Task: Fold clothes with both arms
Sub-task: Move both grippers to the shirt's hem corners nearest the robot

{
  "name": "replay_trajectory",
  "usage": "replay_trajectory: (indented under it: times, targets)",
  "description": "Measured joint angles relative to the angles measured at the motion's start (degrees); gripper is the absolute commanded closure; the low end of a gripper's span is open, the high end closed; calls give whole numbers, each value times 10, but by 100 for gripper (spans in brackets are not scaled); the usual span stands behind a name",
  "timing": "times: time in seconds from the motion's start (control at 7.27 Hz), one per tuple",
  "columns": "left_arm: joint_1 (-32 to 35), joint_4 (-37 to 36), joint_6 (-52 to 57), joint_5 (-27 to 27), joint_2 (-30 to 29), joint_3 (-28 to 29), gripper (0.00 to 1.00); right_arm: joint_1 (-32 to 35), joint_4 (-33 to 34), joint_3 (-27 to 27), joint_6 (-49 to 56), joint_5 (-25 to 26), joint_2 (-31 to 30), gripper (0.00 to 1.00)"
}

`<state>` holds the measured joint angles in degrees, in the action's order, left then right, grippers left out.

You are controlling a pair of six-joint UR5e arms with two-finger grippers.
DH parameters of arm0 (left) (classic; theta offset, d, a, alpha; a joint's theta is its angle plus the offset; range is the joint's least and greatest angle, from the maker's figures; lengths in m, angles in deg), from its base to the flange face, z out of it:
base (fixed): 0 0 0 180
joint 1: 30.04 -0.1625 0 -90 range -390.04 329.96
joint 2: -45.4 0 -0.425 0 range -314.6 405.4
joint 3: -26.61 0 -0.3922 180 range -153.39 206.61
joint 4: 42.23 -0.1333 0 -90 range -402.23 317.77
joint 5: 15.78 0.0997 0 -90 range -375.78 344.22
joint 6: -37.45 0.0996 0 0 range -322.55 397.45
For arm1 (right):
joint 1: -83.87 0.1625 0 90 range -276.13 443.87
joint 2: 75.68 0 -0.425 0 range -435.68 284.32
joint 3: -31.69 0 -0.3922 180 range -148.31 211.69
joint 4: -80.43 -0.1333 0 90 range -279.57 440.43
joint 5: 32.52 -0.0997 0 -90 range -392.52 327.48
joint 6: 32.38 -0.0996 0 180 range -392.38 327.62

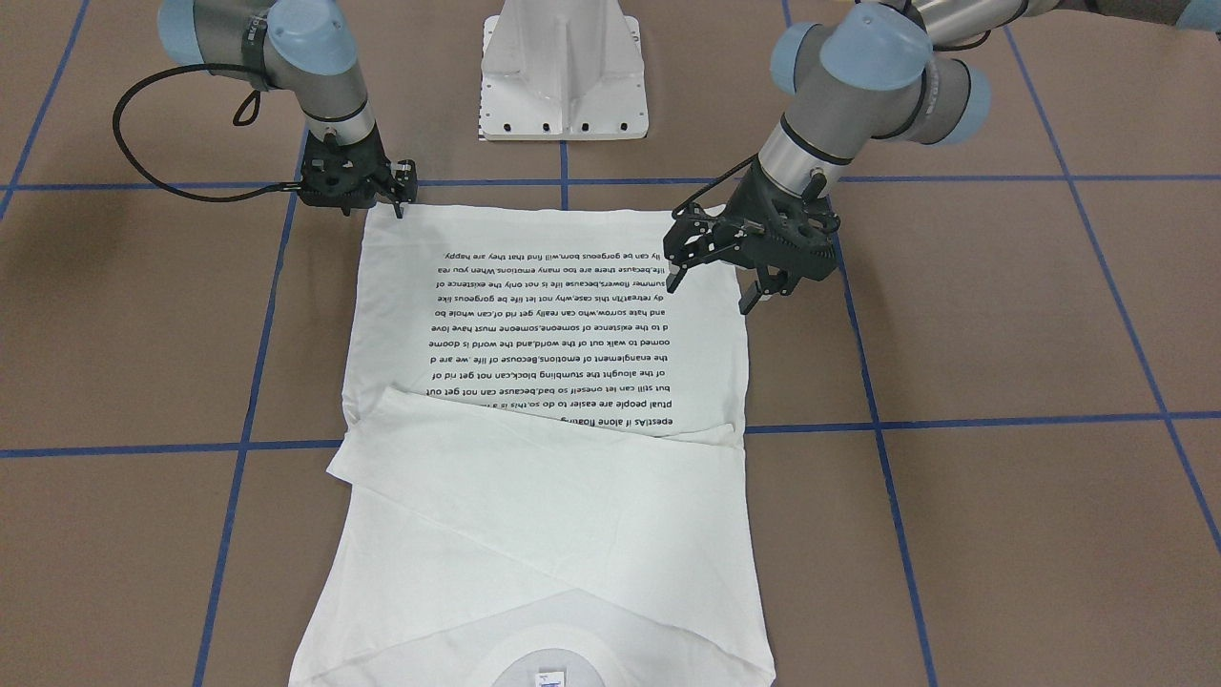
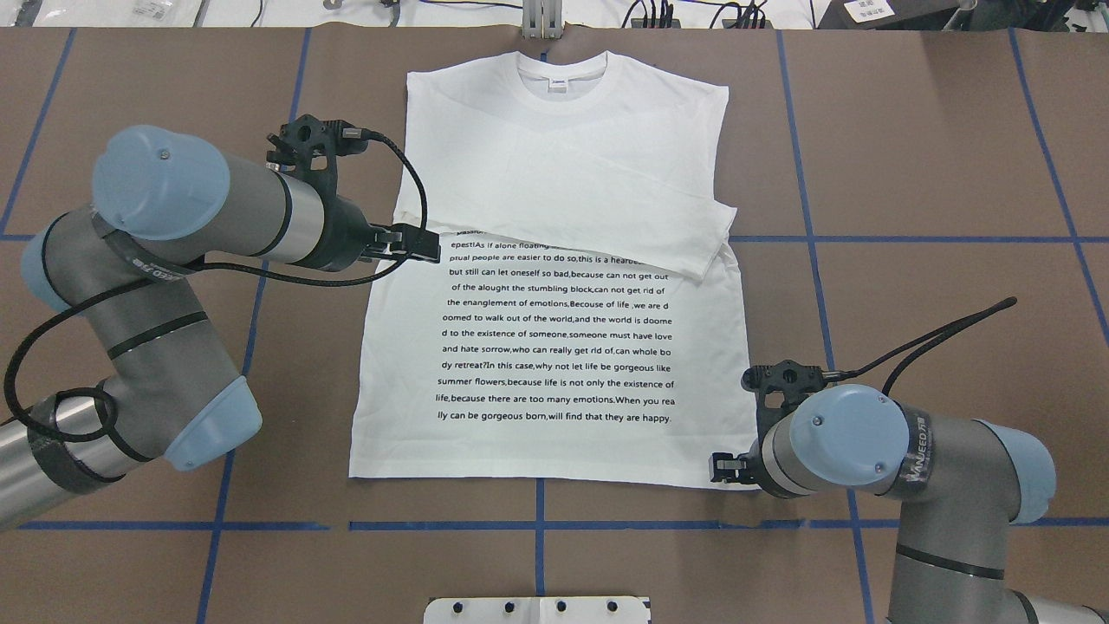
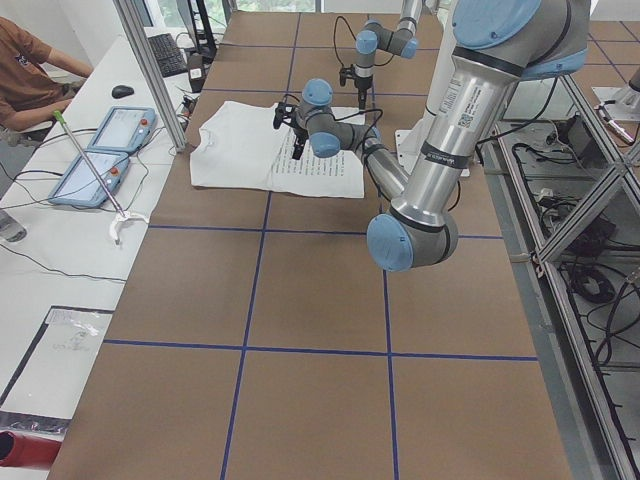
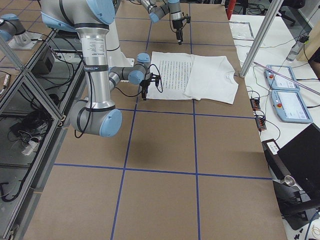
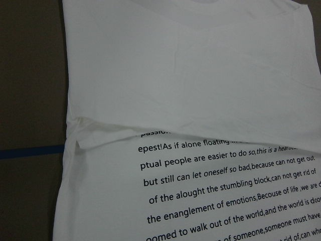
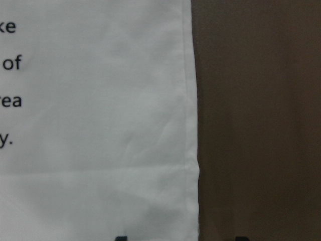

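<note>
The left arm (image 2: pixel 173 208) reaches in from the desk's (image 2: pixel 910 173) left side, elbow bent and forearm nearly level. Its pincer (image 1: pixel 711 294) hangs well above the shirt's (image 2: pixel 554 347) left edge, fingers spread wide and holding nothing. The right arm (image 2: pixel 866 442) bends down steeply near the robot's edge of the desk. Its pincer (image 1: pixel 405 203) points straight down at the shirt's right hem corner. In the right wrist view the two tips are apart, one over cloth and one over bare desk, gripping nothing.

The shirt lies flat, printed side up, its long axis running from the robot's edge to the far edge. The collar (image 2: pixel 559 65) almost reaches the far edge, and the hem is nearest the robot. A sleeve (image 2: pixel 606 217) is folded across the chest and covers the top lines of print.

From overhead, the right pincer is mostly hidden under its own wrist. Its tips barely show at the bottom of the wrist view. The front view cuts off the collar, and the left wrist view shows no fingers.
</note>
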<state>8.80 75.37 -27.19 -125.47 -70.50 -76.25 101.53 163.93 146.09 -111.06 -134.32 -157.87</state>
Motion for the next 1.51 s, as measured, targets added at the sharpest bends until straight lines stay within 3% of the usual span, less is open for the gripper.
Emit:
replay_trajectory:
  times: [0.28, 0.69, 0.83, 1.51]
  targets:
    - [0, 0, 0, 0, 0, 1, 0, 0, 0, -1, 0, -1, 0, 74]
    - [0, 0, 1, 1, 0, 1, 0, 0, -1, -1, 0, -2, 3, 96]
    - [0, 0, 1, 1, 0, 1, 0, 0, 0, -1, 0, -2, 3, 100]
    - [-2, -10, -15, -1, 9, 2, 0, 13, -4, 35, -7, 2, 4, 100]
